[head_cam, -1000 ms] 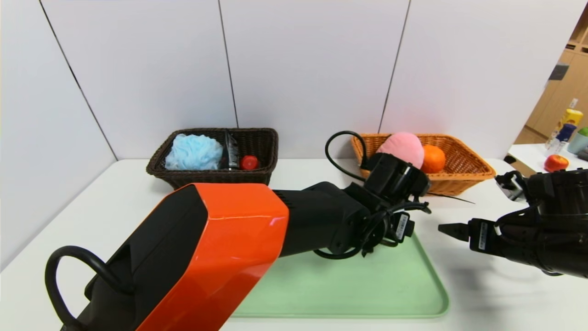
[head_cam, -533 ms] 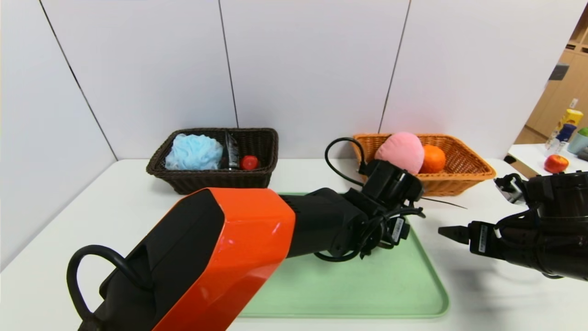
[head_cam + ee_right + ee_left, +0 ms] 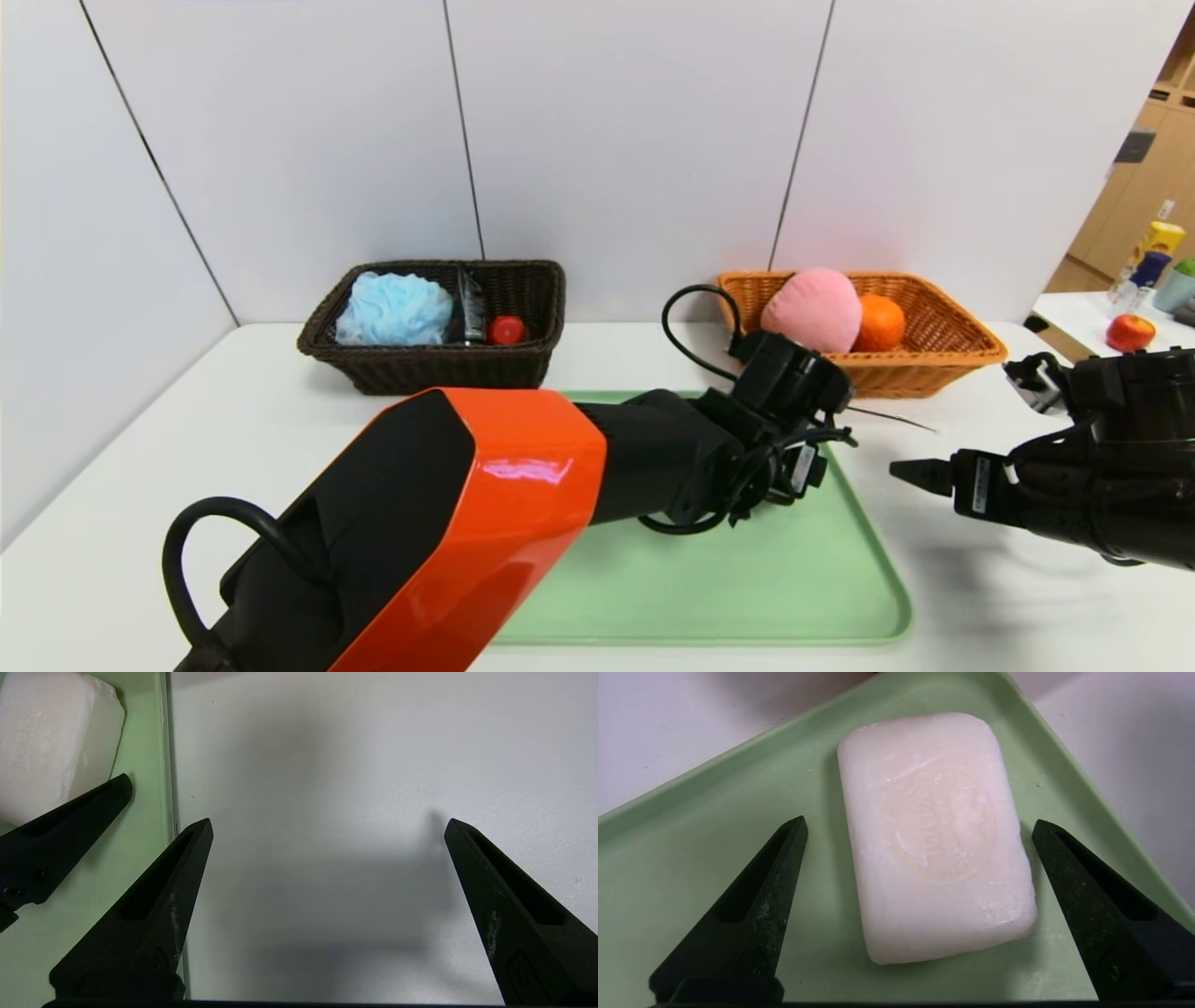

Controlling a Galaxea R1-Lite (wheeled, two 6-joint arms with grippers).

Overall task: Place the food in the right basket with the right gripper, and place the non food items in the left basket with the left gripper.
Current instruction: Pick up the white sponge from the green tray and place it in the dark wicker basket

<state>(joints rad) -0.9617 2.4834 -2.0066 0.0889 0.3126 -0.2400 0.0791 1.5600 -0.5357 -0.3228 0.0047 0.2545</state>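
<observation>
A white soap bar [image 3: 934, 835] lies near the far right corner of the green tray [image 3: 714, 826]. My left gripper [image 3: 920, 826] is open, its jaws on either side of the bar, apart from it. In the head view the bar is hidden behind the left wrist [image 3: 784, 411]. My right gripper [image 3: 327, 826] is open and empty over bare table right of the tray; its tip [image 3: 920, 471] shows in the head view. The blue puff [image 3: 394, 308], dark tube [image 3: 470, 308] and red ball [image 3: 507, 329] lie in the dark basket [image 3: 439, 359]. The pink peach [image 3: 810, 308] and orange [image 3: 879, 322] lie in the orange basket [image 3: 943, 359].
The green tray [image 3: 747, 579] sits mid-table. A white wall stands close behind both baskets. A side table at the far right holds a red apple [image 3: 1130, 331] and bottles [image 3: 1158, 252]. My left arm's orange shell [image 3: 467, 541] covers the front left.
My left arm has moved slightly lower over the tray's far right corner. The right arm has hardly moved.
</observation>
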